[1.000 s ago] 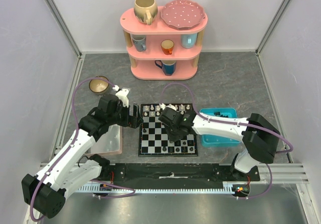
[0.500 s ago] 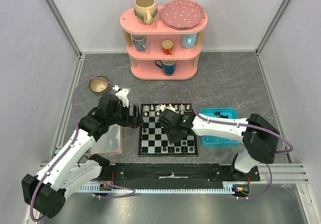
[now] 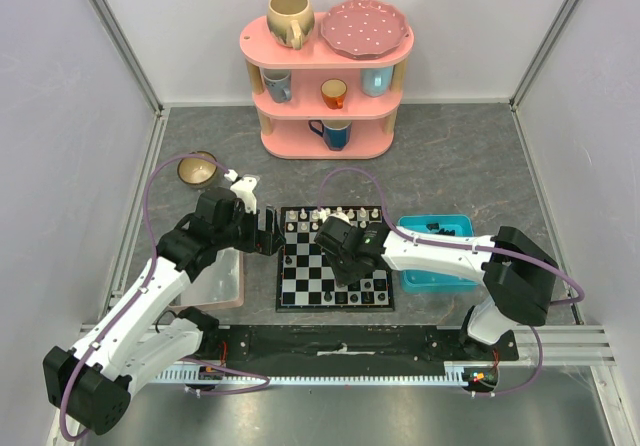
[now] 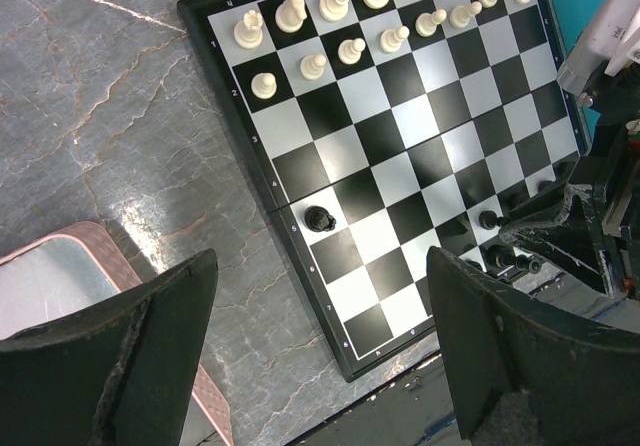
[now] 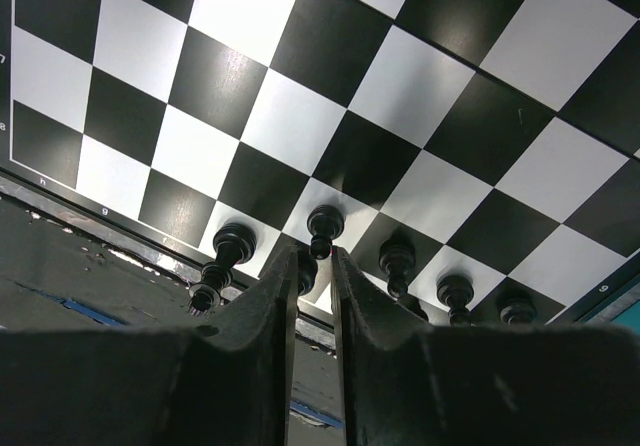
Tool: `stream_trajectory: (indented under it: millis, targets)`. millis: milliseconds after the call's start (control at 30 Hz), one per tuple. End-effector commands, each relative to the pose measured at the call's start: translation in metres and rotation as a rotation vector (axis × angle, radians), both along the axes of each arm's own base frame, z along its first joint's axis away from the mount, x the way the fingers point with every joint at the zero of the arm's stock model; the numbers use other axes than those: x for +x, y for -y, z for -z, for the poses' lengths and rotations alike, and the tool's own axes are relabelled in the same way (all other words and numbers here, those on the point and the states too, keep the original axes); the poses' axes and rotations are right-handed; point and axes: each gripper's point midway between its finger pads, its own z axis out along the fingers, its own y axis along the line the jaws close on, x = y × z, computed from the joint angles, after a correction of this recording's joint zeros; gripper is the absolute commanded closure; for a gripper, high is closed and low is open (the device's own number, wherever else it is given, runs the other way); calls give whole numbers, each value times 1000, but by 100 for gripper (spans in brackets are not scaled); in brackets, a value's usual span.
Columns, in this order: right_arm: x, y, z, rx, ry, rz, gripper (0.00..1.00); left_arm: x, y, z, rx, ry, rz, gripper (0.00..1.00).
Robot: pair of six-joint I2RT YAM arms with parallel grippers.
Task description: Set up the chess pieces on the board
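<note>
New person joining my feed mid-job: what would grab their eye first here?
The pink shelf of cups at the far end of the table stands out first. Mid-table lies the board, cream pieces lined along its far edge, black pieces along the near one. The right pincer sits low over that black row; the left pincer hangs open at the board's left side.

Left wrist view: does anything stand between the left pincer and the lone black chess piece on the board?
Nothing visible does. The small black chess piece stands alone on the flat black-and-white checked board, with only bare squares between it and the open left pincer. The cream-white pieces stand farther off.
</note>
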Motion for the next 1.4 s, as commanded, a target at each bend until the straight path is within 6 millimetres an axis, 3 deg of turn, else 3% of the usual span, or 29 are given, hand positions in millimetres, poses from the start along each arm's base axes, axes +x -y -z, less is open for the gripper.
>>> stream_trajectory:
  millis: [0,167,433,567,767,867,1133,1367]
  targets:
    - [-2,-1,-1,-2,-6,1,73,2,6,-6,-11,39,42,9]
    - [11,2,-11,-15,60,30,71,2,6,-7,-14,37,46,9]
    - [37,-1,-44,24,172,113,69,3,7,-6,-12,32,43,9]
    - [52,-3,-82,118,258,174,69,6,7,-7,-8,24,30,13]
    - [65,14,-139,242,381,253,67,7,2,-16,7,11,-23,25]
    - [62,26,-147,262,393,264,66,5,8,-18,1,-3,-33,31]
    - [45,53,-136,280,376,288,66,-1,24,34,139,-116,-69,31]
    - [38,68,-135,292,383,303,66,4,33,50,206,-128,-104,38]
